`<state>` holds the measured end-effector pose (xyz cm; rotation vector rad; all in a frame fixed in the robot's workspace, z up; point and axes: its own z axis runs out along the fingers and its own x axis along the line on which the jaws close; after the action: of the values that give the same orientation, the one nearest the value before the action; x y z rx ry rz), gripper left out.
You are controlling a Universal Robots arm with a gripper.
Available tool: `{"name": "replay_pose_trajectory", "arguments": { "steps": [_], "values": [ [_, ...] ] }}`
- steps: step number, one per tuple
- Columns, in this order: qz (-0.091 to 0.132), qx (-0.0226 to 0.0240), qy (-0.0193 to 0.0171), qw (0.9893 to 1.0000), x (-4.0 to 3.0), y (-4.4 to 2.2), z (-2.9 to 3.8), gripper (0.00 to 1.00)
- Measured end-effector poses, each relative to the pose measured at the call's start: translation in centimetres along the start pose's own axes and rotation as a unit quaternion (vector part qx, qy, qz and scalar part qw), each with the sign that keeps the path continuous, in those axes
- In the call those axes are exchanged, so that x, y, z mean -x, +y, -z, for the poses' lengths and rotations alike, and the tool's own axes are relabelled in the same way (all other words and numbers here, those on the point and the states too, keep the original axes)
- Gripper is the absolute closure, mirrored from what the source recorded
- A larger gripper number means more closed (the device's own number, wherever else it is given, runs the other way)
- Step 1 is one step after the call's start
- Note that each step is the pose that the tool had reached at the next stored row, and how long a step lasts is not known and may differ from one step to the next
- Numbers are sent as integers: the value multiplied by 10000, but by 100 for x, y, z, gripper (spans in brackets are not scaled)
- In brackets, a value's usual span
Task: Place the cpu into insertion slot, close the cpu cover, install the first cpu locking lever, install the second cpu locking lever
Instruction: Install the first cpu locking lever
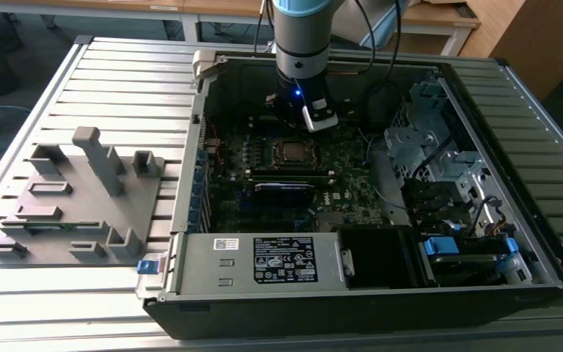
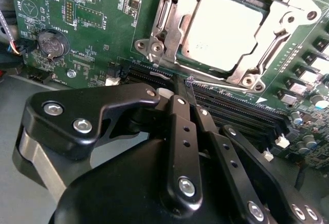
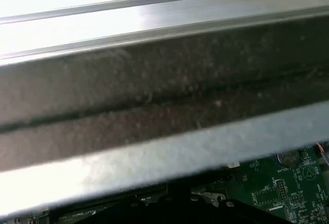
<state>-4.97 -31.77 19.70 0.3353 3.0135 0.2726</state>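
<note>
Pincer: your pincer point(image 2: 184, 82) has its two black fingers point(image 2: 177, 121) closed together at the tips, with nothing held between them.
Arm: in the exterior view you see it reaching straight down into the open computer case point(image 1: 360, 323), with the pincer low over the board.
Cpu: one cpu point(image 2: 229, 29) lies just beyond the pincer's tips, clear of the fingers, and sits in the insertion slot point(image 1: 289, 150).
Cpu cover: one cpu cover point(image 2: 172, 23) appears to lie flat around the chip, its cut-out framing the silver top.
Second wrist view: you get the chip and its frame close up. The long black memory slots point(image 2: 231, 106) run between the pincer's tips and the socket, and one coin cell point(image 2: 51, 43) sits off to the side of the fingers.
First wrist view: you get the grey case wall point(image 3: 154, 95) and a corner of the green motherboard point(image 3: 288, 193).
Exterior view: one grey fixture plate point(image 1: 76, 198) lies outside the case, well apart from the pincer.
</note>
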Motion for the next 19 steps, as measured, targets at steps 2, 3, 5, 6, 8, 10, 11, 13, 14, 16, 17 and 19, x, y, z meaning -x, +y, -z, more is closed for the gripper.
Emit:
{"name": "replay_pose_trajectory", "arguments": {
  "steps": [2,3,5,6,8,10,11,13,14,16,17,19],
  "values": [
    [-38,-6,-8,10000,-5,22,-7,90],
    [-54,-10,-12,10000,-7,30,-9,90],
    [-88,-21,-21,10000,-7,34,-12,90],
    [-114,-33,-28,9999,-7,34,-12,90],
    [-160,-61,-43,9998,-6,34,-13,90],
    [-189,-104,-58,9997,-6,34,-14,90],
    [-198,-131,-67,9997,-6,33,-13,90],
    [-212,-174,-80,9996,-6,33,-15,90],
    [-217,-189,-86,9995,-6,33,-16,90],
    [-227,-212,-94,9995,-5,32,-17,90],
    [-228,-214,-94,9995,-5,32,-17,90],
    [-229,-214,-94,9995,-6,33,-17,90]
  ]
}}
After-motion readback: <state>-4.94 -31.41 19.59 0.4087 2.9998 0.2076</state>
